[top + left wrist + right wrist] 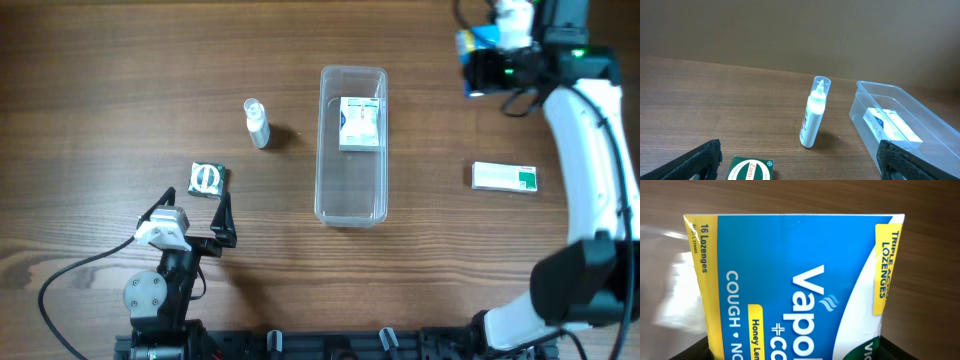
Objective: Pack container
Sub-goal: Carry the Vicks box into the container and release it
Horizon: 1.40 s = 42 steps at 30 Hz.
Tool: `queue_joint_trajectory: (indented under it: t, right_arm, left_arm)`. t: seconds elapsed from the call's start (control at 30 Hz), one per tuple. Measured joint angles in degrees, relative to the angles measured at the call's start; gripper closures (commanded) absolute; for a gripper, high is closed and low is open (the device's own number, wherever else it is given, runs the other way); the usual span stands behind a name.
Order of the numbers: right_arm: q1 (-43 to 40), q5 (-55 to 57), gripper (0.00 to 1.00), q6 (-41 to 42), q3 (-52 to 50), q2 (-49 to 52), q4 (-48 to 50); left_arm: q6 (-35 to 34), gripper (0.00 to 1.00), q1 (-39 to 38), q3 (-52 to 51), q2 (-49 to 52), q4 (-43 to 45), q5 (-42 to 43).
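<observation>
The clear plastic container (351, 200) lies lengthwise at mid table with a small white box (360, 124) in its far half; it also shows in the left wrist view (875, 107). My right gripper (478, 58) is at the far right, raised, shut on a blue and yellow lozenge box (790, 285) that fills the right wrist view. My left gripper (190, 215) is open and empty near the front left, just in front of a small green and white box (207, 179), also in the left wrist view (751, 170). A white bottle (257, 122) with a clear cap stands left of the container.
A white and green box (504, 177) lies flat on the table to the right of the container, below my right arm.
</observation>
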Motion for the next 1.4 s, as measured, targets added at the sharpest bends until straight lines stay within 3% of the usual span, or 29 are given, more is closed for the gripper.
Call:
queue_joint_trajectory:
  t: [0.17,0.37,0.67,0.83,1.4]
  right_arm:
    - [17.11,-0.66,0.34,13.88,0.0,-1.03,0.42]
    - [25.49,3.52,0.33,22.6,0.0,6.62,4.04]
    - [26.25,6.58,0.33,28.83,-0.04,15.45,5.49]
    - [26.27,8.02,0.33,32.79,-0.04,16.35,5.25]
    - [29.49,12.24,0.32,34.93,-0.22,16.37,5.53]
  left_arm:
    - [0.0,0.0,0.0,0.0,0.0,0.0,0.0]
    - [0.0,0.0,0.0,0.0,0.0,0.0,0.0]
    - [0.0,0.0,0.0,0.0,0.0,0.0,0.0]
    - [0.0,0.0,0.0,0.0,0.0,0.0,0.0]
    - [0.0,0.0,0.0,0.0,0.0,0.0,0.0]
